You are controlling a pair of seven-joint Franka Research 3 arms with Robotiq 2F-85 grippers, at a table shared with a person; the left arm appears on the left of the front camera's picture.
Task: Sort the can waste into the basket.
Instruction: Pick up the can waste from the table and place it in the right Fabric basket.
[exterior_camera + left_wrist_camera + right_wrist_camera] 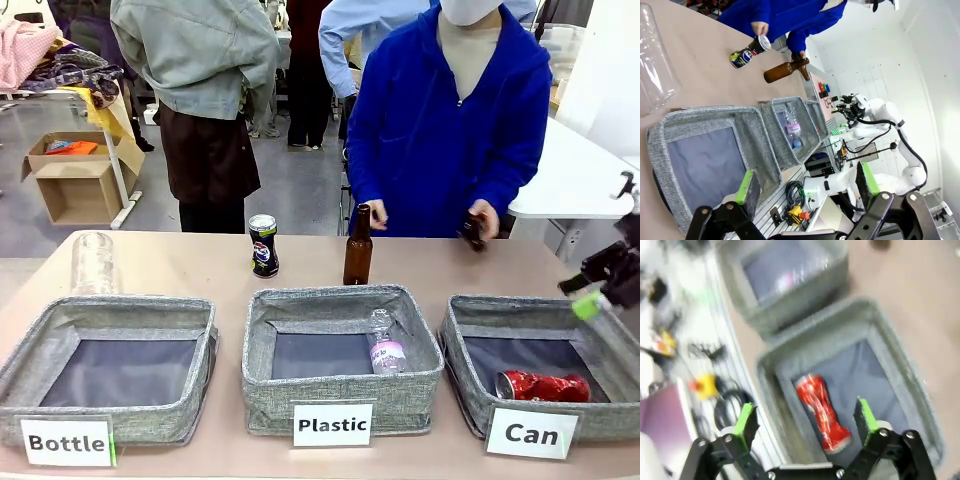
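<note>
Right pincer (pixel 805 409) released, empty | over basket (pixel 815 332) | crushed red can (pixel 820 410) lying inside, below.

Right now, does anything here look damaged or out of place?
Yes. The red can lying in the Can basket is crushed and dented. The Pepsi can stands on the table, outside any basket.

Past our tan table (pixel 180 262) we see a grey floor (pixel 300 190), an open cardboard box (pixel 75 185) at the left under a heap of clothes (pixel 70 68), and a white table (pixel 575 175) by a pale wall (pixel 612 70) at the right
</note>
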